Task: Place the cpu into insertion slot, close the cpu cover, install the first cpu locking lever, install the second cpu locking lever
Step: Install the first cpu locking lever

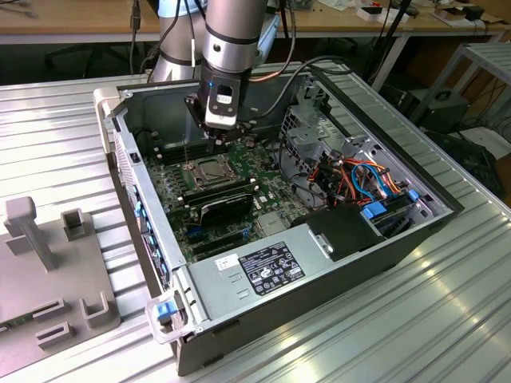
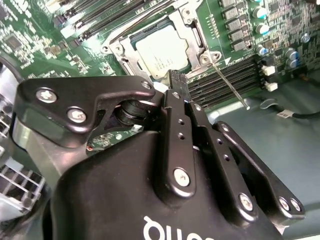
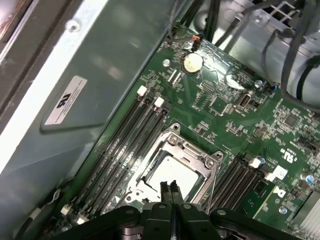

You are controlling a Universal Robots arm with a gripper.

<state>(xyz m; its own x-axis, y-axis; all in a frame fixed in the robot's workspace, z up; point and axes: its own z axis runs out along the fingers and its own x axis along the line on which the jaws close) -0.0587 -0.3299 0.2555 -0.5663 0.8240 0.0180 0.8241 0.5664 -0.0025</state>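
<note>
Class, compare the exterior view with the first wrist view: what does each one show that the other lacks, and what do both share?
Exterior view: the silver robot arm, the labelled grey power-supply box, blue and orange cables. First wrist view: a round silver coin battery and a white sticker on the grey case wall. Both: the black gripper near the square silver-grey cpu, seated in the silver-framed insertion slot.
</note>
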